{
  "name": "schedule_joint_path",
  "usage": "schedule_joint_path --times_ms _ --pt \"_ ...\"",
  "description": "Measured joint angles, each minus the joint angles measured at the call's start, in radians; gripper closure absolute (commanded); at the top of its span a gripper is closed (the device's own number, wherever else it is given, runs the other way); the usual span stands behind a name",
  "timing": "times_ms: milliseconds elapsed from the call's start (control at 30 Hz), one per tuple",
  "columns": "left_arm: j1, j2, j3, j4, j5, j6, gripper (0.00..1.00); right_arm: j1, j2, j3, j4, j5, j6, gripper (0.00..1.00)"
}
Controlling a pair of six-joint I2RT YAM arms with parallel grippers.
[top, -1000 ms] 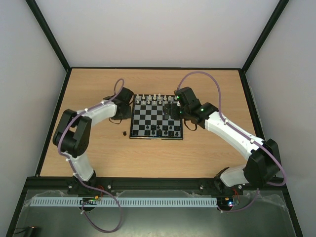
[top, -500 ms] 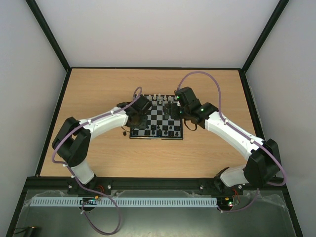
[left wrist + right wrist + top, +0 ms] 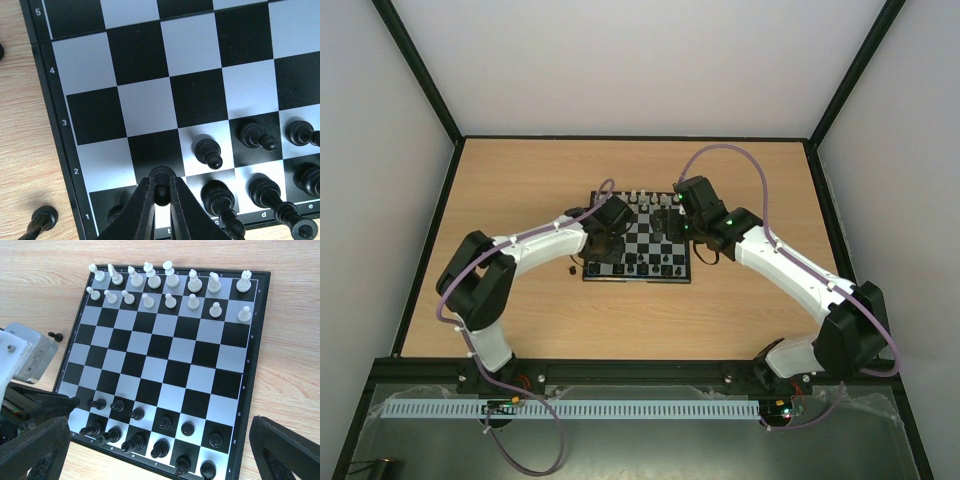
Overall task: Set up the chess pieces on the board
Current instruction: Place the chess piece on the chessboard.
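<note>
The left hand (image 3: 161, 190) has swung in from the side. It now hangs over the board (image 3: 145, 107), near its left corner, pinching a tiny black piece (image 3: 161, 176). That piece is almost home. The right hand (image 3: 157, 440) waits wide open. A loose piece (image 3: 42, 220) lies on the surface (image 3: 20, 150).
</note>
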Motion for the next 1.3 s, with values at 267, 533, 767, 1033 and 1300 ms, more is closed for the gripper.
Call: schedule_joint_path --times_ms 267,533,767,1033,1300 --pt "-0.003 0.016 0.000 0.000 0.004 0.000 0.93 0.000 -0.003 0.000 0.000 0.000 0.000 0.01" --pt "-0.003 0.045 0.000 0.018 0.003 0.000 0.93 0.000 -0.004 0.000 0.000 0.000 0.000 0.01" --pt "-0.003 0.068 0.007 0.026 -0.003 0.001 0.76 0.000 -0.009 -0.001 0.000 0.000 0.000 0.02" --pt "-0.003 0.072 0.011 0.018 -0.011 -0.001 0.63 0.000 -0.009 -0.002 0.000 -0.002 0.000 0.02" --pt "0.004 -0.010 0.028 -0.030 -0.045 -0.002 0.62 0.000 -0.009 -0.002 0.000 -0.004 0.000 0.01"
